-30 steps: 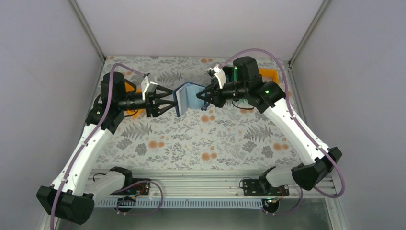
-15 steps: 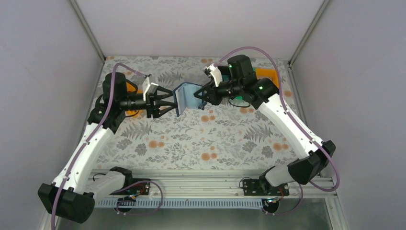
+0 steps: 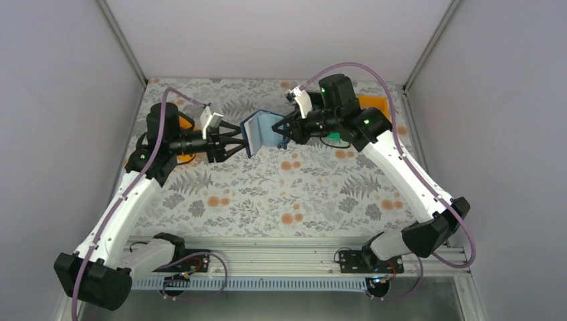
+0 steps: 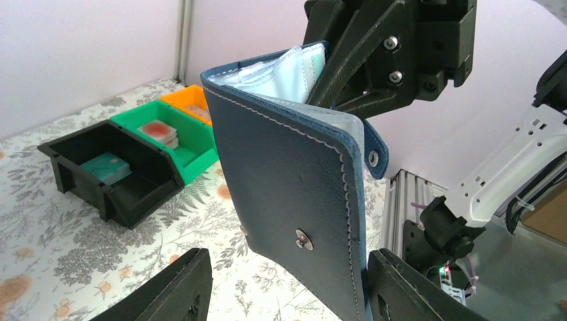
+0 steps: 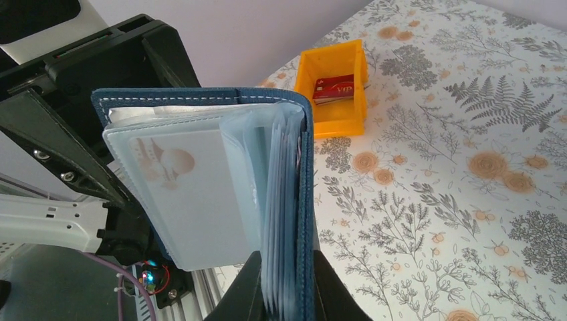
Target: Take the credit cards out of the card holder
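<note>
The navy card holder [image 3: 259, 132] hangs open in the air between the two arms. My right gripper [image 3: 283, 134] is shut on its one cover and the stack of pale blue sleeves [image 5: 284, 200], with the fingers [image 5: 249, 287] on either side. The front sleeve shows a pale printed insert [image 5: 175, 175]. My left gripper [image 3: 233, 142] is open, its fingers [image 4: 175, 289] either side of the holder's other navy cover [image 4: 294, 180], not touching it. A red card [image 5: 332, 89] lies in an orange bin, a teal card [image 4: 105, 167] in a black bin.
An orange bin [image 5: 339, 93] sits at the table's left behind my left arm [image 3: 183, 127]. At the right back stand a black bin [image 4: 100, 175], a green bin [image 4: 179, 139] with a reddish card, and another orange bin [image 3: 372, 104]. The floral tablecloth [image 3: 281, 194] lies below.
The right arm has barely moved the card holder. The left gripper has moved a little toward the holder and stays open. The grip on the holder is unchanged.
</note>
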Tool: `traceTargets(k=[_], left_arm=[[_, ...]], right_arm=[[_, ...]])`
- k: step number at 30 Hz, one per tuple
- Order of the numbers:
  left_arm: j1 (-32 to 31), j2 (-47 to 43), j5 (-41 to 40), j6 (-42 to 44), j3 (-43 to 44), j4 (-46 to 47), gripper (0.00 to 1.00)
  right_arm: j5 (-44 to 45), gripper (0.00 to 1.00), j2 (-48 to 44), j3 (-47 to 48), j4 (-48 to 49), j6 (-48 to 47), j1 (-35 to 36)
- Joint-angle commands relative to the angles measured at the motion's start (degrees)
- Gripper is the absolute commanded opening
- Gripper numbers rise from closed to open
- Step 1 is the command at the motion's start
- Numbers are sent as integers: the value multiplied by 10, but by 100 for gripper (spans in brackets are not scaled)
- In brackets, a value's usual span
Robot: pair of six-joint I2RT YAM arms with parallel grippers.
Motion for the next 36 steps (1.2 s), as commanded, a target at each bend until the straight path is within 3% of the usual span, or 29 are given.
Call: traceTargets(k=[1,8,12,16,18,22,25,28,33,36], left_arm=[[1,7,-42,-8,-14,2,55],[1,11,-93,4,-13,-16,48],[1,9,-51,7,-17,-11,53],[1,6,-31,8,-16,-13,41],[1,3,3,9,-15,-9,40],[1,-1,103,12,-15,1,49],[1,-2,119,27,-9,-14,54],[1,-2,110,34,-4,-27,64],[2,2,16,-2,-6,-20,66],[3,5,5,-12,-4,-16,71]], right_arm=[[-41,4,-4,25,8,-1,17],[-47,4,-4,30,7,-13,41],[-50,4,-4,27,7,-17,43],[-84,4,-21,10,27,-29,42],[-84,4,-28,-1,34,-35,40],[-78,4,-19,-9,25,-34,34],[-71,4,-11,-7,29,-28,33],[-52,4,-7,0,28,-23,31],[-52,4,13,20,14,-22,31],[-41,4,14,20,9,-22,31]])
